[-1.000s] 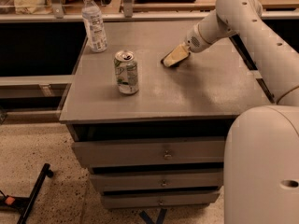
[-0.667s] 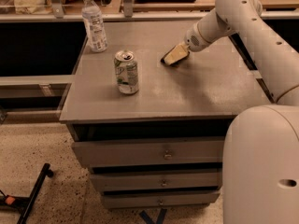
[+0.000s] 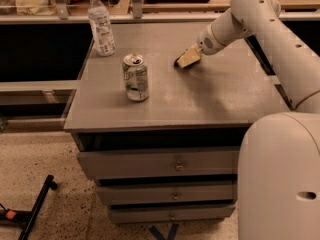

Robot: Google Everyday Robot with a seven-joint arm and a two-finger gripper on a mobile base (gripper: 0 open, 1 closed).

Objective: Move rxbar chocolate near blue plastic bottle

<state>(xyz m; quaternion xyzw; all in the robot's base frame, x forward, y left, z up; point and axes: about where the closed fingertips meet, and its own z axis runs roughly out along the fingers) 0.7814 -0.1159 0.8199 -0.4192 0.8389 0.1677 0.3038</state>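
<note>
The blue plastic bottle, clear with a white cap and a whitish label, stands upright at the table's far left corner. My gripper is low over the table top at the middle back, well to the right of the bottle. A small dark sliver shows at the gripper's lower left tip. It may be the rxbar chocolate, the rest of it hidden by the gripper. I cannot tell whether it is held.
A green-and-white soda can stands upright between the bottle and the gripper, nearer the front. The grey table has drawers below. A shelf runs behind it. My arm reaches in from the right. A black stand lies on the floor at the left.
</note>
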